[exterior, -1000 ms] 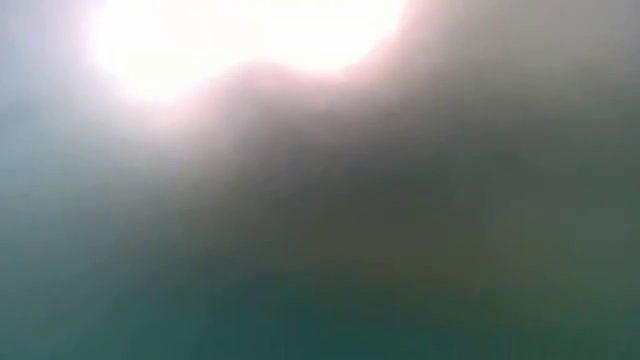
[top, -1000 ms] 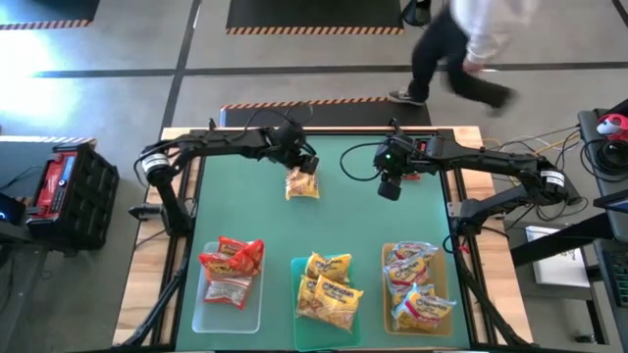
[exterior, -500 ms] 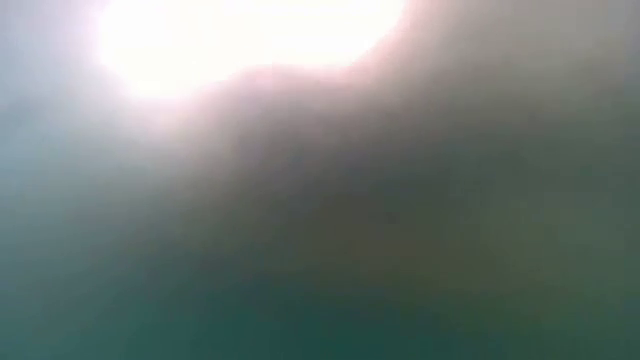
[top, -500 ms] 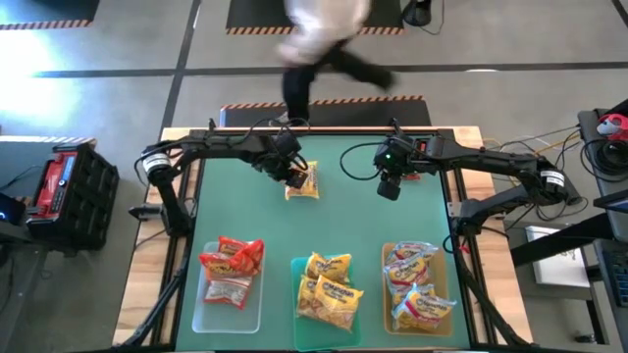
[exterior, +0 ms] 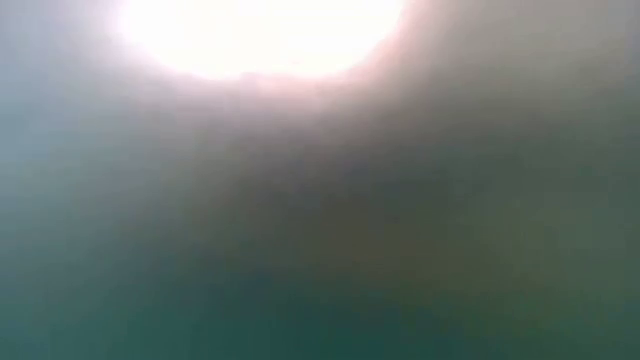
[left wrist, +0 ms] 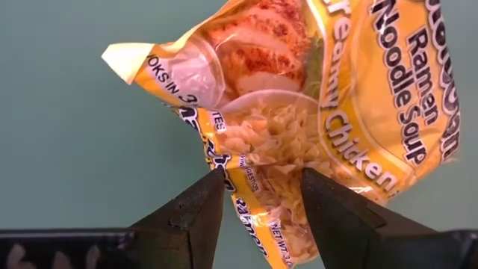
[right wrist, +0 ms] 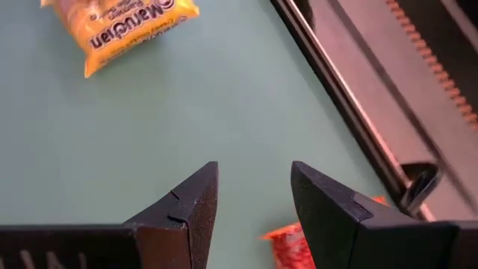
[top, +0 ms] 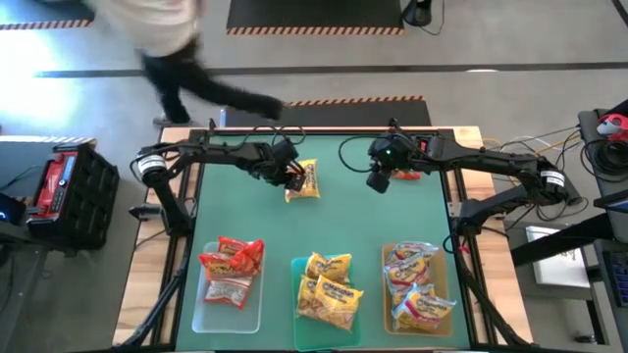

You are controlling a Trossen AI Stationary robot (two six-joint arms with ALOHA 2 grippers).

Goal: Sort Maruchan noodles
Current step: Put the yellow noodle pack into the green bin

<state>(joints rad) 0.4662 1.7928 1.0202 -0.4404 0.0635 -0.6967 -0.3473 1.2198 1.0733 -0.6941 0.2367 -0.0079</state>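
A yellow Maruchan noodle packet (top: pixel 306 181) lies crumpled on the green table (top: pixel 343 221) at the far left of centre. My left gripper (top: pixel 291 176) points steeply down at the packet's left side. Its fingers are open and stand on either side of a crumpled edge (left wrist: pixel 258 187) of the packet. My right gripper (top: pixel 377 182) hangs open above the table's far right with nothing between its fingers (right wrist: pixel 254 175). A red packet (right wrist: pixel 287 243) lies just beyond it by the table's far right edge. The low view shows only blur. My left gripper comes at the yellow packet from above, slanting from the table's left. The packet's crumpled edge (left wrist: pixel 246 196) fills the gap between the two fingertips (left wrist: pixel 213 190). Whether the fingers touch it, I cannot tell. The packet rests on the table.
Three trays stand along the near edge: a clear one (top: pixel 201 312) with red packets, a teal one (top: pixel 297 333) with yellow packets and an amber one (top: pixel 387 294) with more packets. A person (top: pixel 167 39) walks past beyond the far edge.
My left gripper has come down and a little toward the table's left, tipping more steeply downward, until its fingers stand around the yellow packet's edge. My right gripper has turned slightly in place. The person behind the table has walked from right to left.
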